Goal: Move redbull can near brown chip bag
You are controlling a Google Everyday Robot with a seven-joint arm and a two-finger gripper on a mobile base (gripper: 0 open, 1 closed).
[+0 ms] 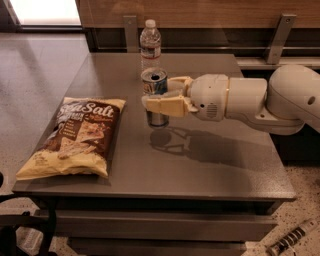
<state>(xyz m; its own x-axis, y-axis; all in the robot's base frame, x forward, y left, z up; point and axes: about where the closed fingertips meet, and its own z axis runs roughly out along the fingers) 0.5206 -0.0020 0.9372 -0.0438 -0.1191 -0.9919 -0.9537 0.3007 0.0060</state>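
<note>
place: office-like room | cues: grey table (150, 175), speckled floor (306, 212), wood panel (210, 11) | jaws: round redbull can (155, 82), mid-table

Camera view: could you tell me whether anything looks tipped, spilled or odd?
Nothing stands out: the gripper holds the redbull can upright, the water bottle stands behind it, the brown chip bag lies flat at left.

Gripper (159, 93) clamped the can (154, 80) upright, just above the table (215, 172), near the bag (77, 135); bottle (150, 45) stood behind.
</note>
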